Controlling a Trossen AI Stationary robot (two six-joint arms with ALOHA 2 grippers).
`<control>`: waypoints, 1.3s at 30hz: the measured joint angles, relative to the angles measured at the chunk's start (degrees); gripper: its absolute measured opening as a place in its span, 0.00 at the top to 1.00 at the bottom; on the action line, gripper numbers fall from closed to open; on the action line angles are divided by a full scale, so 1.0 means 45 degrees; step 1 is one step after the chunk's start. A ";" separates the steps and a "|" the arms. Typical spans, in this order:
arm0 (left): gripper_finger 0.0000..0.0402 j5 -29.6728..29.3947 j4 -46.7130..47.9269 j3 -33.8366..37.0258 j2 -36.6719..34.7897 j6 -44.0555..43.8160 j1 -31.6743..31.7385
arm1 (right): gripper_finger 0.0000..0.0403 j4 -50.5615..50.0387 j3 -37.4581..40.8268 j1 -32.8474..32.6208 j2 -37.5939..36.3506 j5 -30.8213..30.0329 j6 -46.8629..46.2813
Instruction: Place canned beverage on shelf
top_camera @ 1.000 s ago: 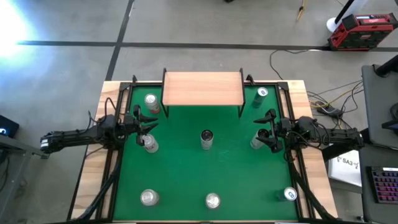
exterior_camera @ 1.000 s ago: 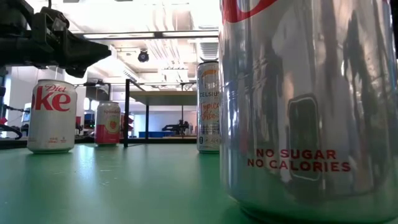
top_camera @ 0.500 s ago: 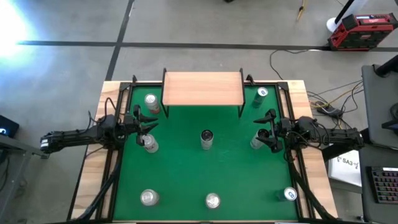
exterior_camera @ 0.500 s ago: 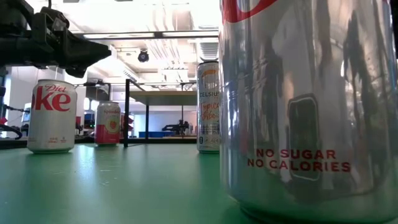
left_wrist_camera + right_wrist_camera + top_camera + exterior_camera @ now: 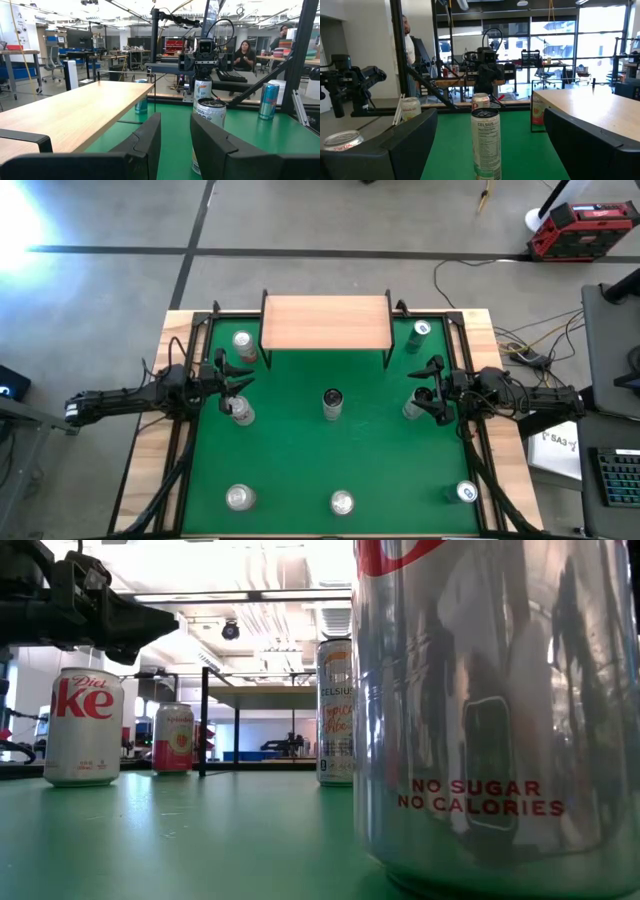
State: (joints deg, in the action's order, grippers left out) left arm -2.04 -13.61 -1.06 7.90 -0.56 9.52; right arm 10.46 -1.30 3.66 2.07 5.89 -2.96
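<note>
The light-wood shelf (image 5: 325,322) on black legs is being seen bare at the far edge; cans, including a slim one (image 5: 332,404) mid-mat, are standing upright below.

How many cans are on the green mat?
8. Two flank the shelf: left, right. One by the left end effector, one centre, one by the right end effector. Three along the near edge. None looks hidden.

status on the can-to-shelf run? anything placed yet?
Done: nothing; the shelf is bare on top.
In hand: nothing gripped. The left gripper is part open and empty beside a Diet Coke can; the right gripper is open, next to a can.
Left: grasp, lift and place a can.
</note>
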 joint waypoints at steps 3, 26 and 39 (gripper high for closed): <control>0.78 0.0000 0.0005 0.0002 0.0000 0.0004 0.0001 | 0.11 0.0001 0.0004 0.0004 0.0001 0.0000 0.0000; 0.78 -0.6300 -0.0204 -0.0001 -0.0034 -0.0100 0.0014 | 0.11 0.0003 0.0004 0.0001 0.0000 -0.0004 0.0000; 0.78 -0.9445 -0.0104 -0.0002 -0.0021 -0.4372 0.0011 | 0.11 0.0004 -0.0001 0.0003 0.0005 0.0001 0.0000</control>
State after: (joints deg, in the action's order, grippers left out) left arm -44.55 -14.07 -1.07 7.81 -20.23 9.57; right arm 10.48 -1.30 3.68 2.09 5.89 -2.96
